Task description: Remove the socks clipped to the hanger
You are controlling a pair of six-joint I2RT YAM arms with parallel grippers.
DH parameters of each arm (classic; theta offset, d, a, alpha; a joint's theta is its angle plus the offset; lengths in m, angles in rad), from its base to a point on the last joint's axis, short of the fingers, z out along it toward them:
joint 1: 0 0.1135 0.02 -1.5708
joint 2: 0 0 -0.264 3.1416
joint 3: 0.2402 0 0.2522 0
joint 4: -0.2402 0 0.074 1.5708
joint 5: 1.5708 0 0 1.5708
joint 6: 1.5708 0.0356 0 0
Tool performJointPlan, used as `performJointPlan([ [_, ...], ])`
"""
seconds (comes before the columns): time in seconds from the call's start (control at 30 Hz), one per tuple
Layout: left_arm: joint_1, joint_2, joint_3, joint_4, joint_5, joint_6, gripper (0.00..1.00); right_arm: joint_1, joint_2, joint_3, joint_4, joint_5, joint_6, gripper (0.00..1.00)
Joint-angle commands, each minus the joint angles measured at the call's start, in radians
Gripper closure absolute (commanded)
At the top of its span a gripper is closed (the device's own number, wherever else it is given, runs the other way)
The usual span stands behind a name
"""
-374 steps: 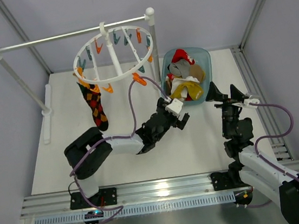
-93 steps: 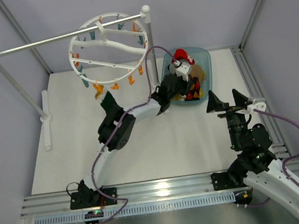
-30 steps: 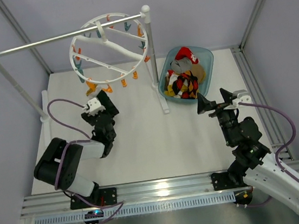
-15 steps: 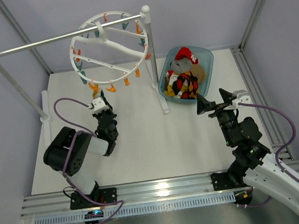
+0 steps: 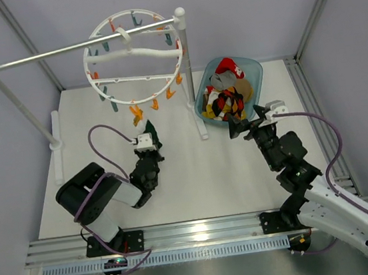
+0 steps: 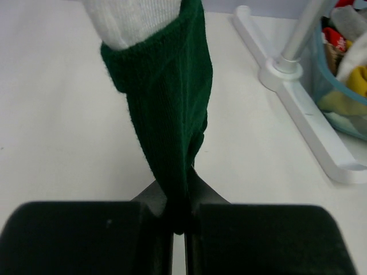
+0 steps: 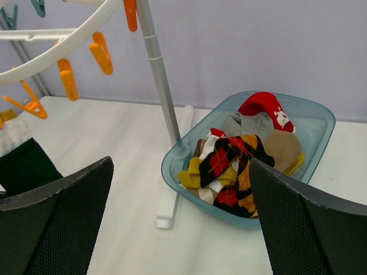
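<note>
The left gripper [image 6: 179,220] is pinching the fuzzy dark green sock [image 6: 169,114], centre frame.
The ribbed knit sock is hanging with its long axis vertical, mustard-yellow end uppermost, beneath the round white plastic hanger [image 5: 130,57] at the top view's upper left. The right gripper [image 7: 180,217] is gaping wide, holding nothing, facing the translucent blue tub [image 7: 312,123] of heaped socks [image 7: 229,163].

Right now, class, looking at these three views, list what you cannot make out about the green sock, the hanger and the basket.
1. Left wrist view: the green sock runs off the top edge, so what holds it is unseen.
2. Top view: the sock's join to the hanger is too small to judge.
3. Right wrist view: the argyle sock covers whatever lies deeper in the basket.
</note>
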Motion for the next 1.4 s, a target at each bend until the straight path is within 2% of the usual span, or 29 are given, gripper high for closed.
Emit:
performJointPlan([
  [0.0,-0.075,-0.006,0.029,0.246,-0.029,0.052,1.0,0.001,0.079,0.07,0.065,-0.062,0.02,0.0],
  [0.2,-0.201,0.03,0.083,0.246,-0.059,0.122,1.0,0.04,0.246,0.14,0.123,-0.141,-0.011,0.0],
  [0.4,-0.288,0.083,0.155,0.246,-0.119,0.23,1.0,0.215,0.416,0.275,0.113,-0.064,-0.156,0.0],
  [0.5,-0.314,0.102,0.176,0.246,-0.147,0.268,1.0,0.24,0.491,0.355,0.091,-0.064,-0.176,0.0],
  [0.67,-0.337,0.129,0.204,0.246,-0.178,0.315,1.0,0.258,0.625,0.534,-0.034,-0.118,-0.213,0.05],
  [1.0,-0.348,0.132,0.186,0.248,-0.159,0.332,1.0,0.275,0.839,0.797,-0.162,-0.139,-0.265,0.1],
  [1.13,-0.348,0.134,0.179,0.248,-0.156,0.339,1.0,0.277,0.928,0.875,-0.222,-0.158,-0.259,0.13],
  [1.37,-0.35,0.143,0.181,0.248,-0.145,0.335,1.0,0.284,0.994,0.958,-0.294,-0.164,-0.253,0.2],
])
